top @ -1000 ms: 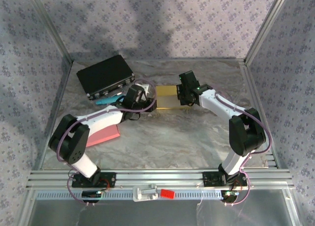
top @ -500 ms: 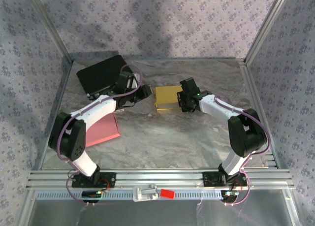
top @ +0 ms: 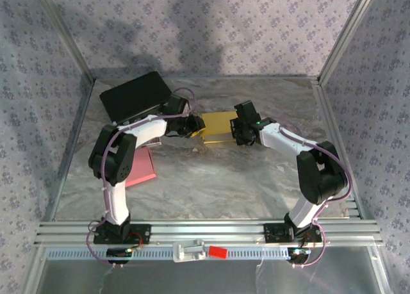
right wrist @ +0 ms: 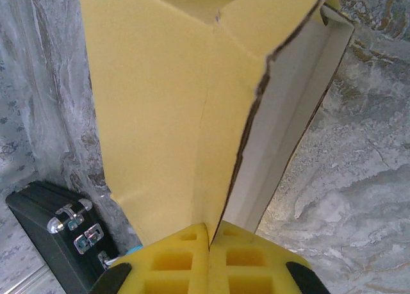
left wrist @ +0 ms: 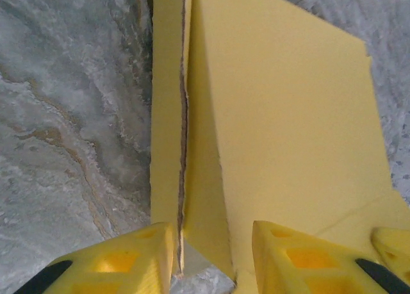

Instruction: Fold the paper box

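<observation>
Paper box [top: 216, 126] on table [top: 211, 179], inside unclear. Black case [top: 133, 95] closed, contents hidden. Right end effector [right wrist: 209, 246] pinches box flap; left end effector [left wrist: 211, 246] narrow, straddling box wall.

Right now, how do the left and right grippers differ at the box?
Left gripper is open, straddling a raised edge of the box; right gripper is shut on the box's edge. Left gripper sits at the box's left end, right gripper at its right end. Both have yellow fingers.
</observation>
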Tool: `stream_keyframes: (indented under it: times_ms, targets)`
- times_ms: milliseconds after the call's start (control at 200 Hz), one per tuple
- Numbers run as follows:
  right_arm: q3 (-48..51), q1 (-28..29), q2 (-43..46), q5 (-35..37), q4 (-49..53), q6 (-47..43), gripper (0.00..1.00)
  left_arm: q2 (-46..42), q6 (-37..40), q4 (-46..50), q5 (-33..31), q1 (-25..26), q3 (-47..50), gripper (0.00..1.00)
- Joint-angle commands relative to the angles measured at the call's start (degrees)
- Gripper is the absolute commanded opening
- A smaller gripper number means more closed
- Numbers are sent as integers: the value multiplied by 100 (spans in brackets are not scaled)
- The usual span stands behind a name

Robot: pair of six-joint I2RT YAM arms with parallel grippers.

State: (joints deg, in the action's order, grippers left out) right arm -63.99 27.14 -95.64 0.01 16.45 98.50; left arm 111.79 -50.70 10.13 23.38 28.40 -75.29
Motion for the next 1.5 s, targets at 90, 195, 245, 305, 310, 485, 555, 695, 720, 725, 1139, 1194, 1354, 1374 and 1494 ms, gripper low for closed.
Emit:
stream_keyframes:
  times_ms: [90, 195, 245, 305, 310, 485, 555, 695, 720, 725, 1139, 1194, 1354, 1374, 1494]
  targets:
    - [9, 20, -6, -48, 218, -131, 0, 73, -2, -177, 240, 115, -171, 33]
    - [10, 18, -24, -83, 218, -140, 0, 132, 23, -122, 272, 161, -108, 29]
    - [10, 20, -29, -97, 214, -146, 0, 125, 4, -179, 257, 165, -18, 27]
    - [13, 28, -54, -130, 222, -164, 0, 110, -36, -284, 264, 163, 86, 23]
    - [16, 29, -57, -136, 229, -164, 0, 108, -36, -292, 264, 164, 94, 23]
    - [79, 37, -36, -189, 315, -214, 0, 58, 44, -200, 219, 139, 126, 18]
    - [13, 16, -18, -178, 534, -342, 6, -10, 163, 30, 104, 137, 97, 19]
    - [-196, -109, -63, -380, 1064, -915, 20, -15, 475, 775, -141, 133, -129, 23]
    - [-289, -129, -83, -408, 1214, -1087, 23, -4, 536, 885, -180, 138, -162, 24]
    - [-311, -138, -90, -411, 1248, -1127, 24, -1, 553, 912, -191, 139, -171, 24]
    - [-1557, -334, 489, -375, 3454, -3805, 56, 76, 910, 1420, -312, 148, -612, 26]
    - [-1509, -523, 549, -301, 3333, -4237, 55, 68, 921, 1453, -310, 141, -674, 26]
    - [-1811, -1147, -110, -669, 2938, -6315, 46, 118, 970, 1610, -294, 165, -872, 27]
    - [-1904, -1208, -226, -751, 2940, -6667, 46, 124, 975, 1619, -293, 164, -874, 27]
    - [-2487, -1409, -933, -981, 3059, -7619, 47, 144, 986, 1654, -285, 159, -824, 27]
